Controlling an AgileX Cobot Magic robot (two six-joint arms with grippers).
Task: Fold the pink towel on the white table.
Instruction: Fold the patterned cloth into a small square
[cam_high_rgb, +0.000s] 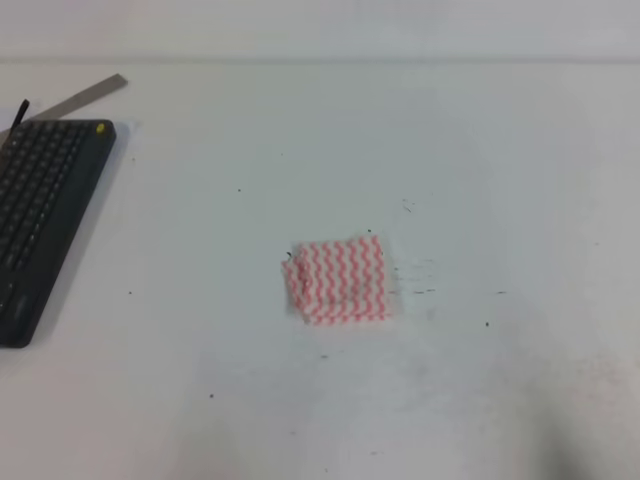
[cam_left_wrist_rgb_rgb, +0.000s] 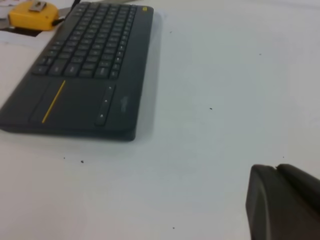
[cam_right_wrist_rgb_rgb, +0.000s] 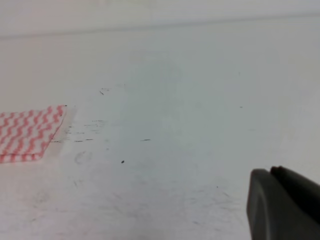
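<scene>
Right wrist view: only a dark corner of the right gripper (cam_right_wrist_rgb_rgb: 282, 205) shows at lower right, above bare table; whether its jaws are apart or together cannot be told. Left wrist view: same for the left gripper (cam_left_wrist_rgb_rgb: 282, 202), one dark corner, jaw state unreadable. Neither holds anything visible, and both sit well apart from the cloth.

Pink towel (cam_high_rgb: 340, 281) lies near the middle of the white table (cam_high_rgb: 480, 150), already a small compact rectangle with layered edges, its left edge slightly rumpled. Judgement: folding looks finished, arms parked clear so the result lies undisturbed.

Keyboard (cam_high_rgb: 40, 215) sits at far left, tape measure (cam_left_wrist_rgb_rgb: 32, 14) beyond it, ruler (cam_high_rgb: 85, 97) behind.
</scene>
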